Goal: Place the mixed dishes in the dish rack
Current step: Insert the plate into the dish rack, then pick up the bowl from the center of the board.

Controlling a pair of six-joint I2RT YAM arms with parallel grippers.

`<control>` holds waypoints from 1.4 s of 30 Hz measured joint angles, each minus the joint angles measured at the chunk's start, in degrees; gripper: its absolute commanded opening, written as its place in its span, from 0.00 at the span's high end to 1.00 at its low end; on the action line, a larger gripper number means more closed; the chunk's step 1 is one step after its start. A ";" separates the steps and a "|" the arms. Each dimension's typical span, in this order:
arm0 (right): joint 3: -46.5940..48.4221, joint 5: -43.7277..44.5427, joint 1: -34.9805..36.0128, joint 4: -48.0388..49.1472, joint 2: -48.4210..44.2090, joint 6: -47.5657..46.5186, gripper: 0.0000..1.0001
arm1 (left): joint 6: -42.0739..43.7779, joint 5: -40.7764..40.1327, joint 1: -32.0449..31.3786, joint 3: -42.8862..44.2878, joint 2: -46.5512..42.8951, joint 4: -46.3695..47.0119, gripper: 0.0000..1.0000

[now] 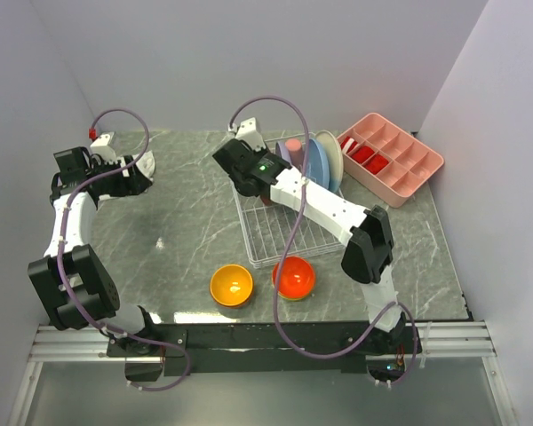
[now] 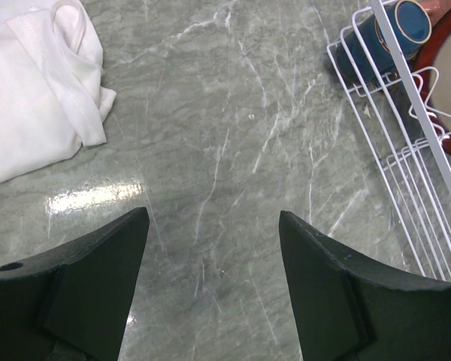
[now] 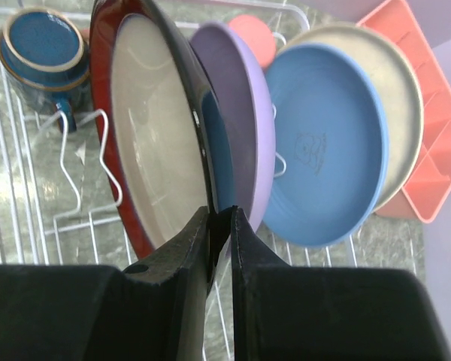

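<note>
Close to the near edge of the grey marbled table (image 1: 186, 213) sit an orange-yellow plastic bowl (image 1: 231, 284) and a red-orange plastic bowl (image 1: 294, 277), just beside the near end of the white wire dish rack (image 1: 275, 240). Farther in, the right gripper (image 3: 219, 218), nearly closed, pinches the rim of a dark-red-rimmed round plate (image 3: 146, 128). The plate stands on edge at the rack's far end, face parallel to the lavender plate (image 3: 237, 98) beside it. At the far left edge the left gripper (image 2: 214, 218) hovers wide open and empty, well apart from both bowls; the right arm looks nearer them.
</note>
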 measured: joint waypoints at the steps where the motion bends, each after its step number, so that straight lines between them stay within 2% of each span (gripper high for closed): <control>1: -0.68 0.04 0.00 0.04 -0.28 0.35 1.00 | -0.02 0.02 0.00 0.00 0.00 0.02 0.23; 11: -6.23 -4.24 -0.17 -5.38 -3.08 6.86 1.00 | -0.52 0.04 -0.24 0.07 0.07 0.02 0.23; 18: -0.46 -4.87 -1.64 -5.42 0.22 4.70 1.00 | -0.52 0.07 -0.37 0.07 0.09 0.02 0.23; 19: 0.11 -4.76 -1.79 -4.87 0.76 3.91 0.97 | -0.50 0.04 -0.37 0.07 0.09 0.02 0.23; 20: 0.31 -4.61 -1.88 -4.50 1.07 3.43 0.88 | -0.50 0.04 -0.37 0.07 0.09 0.02 0.23; 21: 0.33 -4.55 -2.01 -4.09 1.25 2.78 0.64 | -0.48 0.04 -0.37 0.07 0.09 0.00 0.23; 22: 0.33 -4.63 -2.14 -3.82 1.27 2.29 0.49 | -0.48 0.04 -0.37 0.07 0.09 0.00 0.22; 23: 0.31 -5.03 -2.27 -3.56 1.27 1.68 0.38 | -0.48 0.04 -0.37 0.07 0.09 0.00 0.22; 24: 0.26 -4.70 -2.29 -3.43 1.27 1.31 0.21 | -0.48 0.07 -0.37 0.07 0.09 0.00 0.22; 25: 0.15 -4.68 -2.34 -3.37 1.09 0.52 0.16 | -0.48 0.07 -0.37 0.07 0.09 -0.02 0.22; 27: -0.42 -4.66 -2.38 -2.95 0.57 -0.76 0.12 | -0.50 0.09 -0.37 0.07 0.09 0.00 0.22; 37: -0.61 -4.68 -1.88 -0.59 -7.19 -6.03 0.09 | -0.63 1.09 -0.42 0.07 -0.39 0.74 0.20; 42: -3.13 -5.01 -1.51 1.77 -13.42 -7.39 0.00 | 1.70 3.67 -1.75 0.92 -0.94 -2.08 0.16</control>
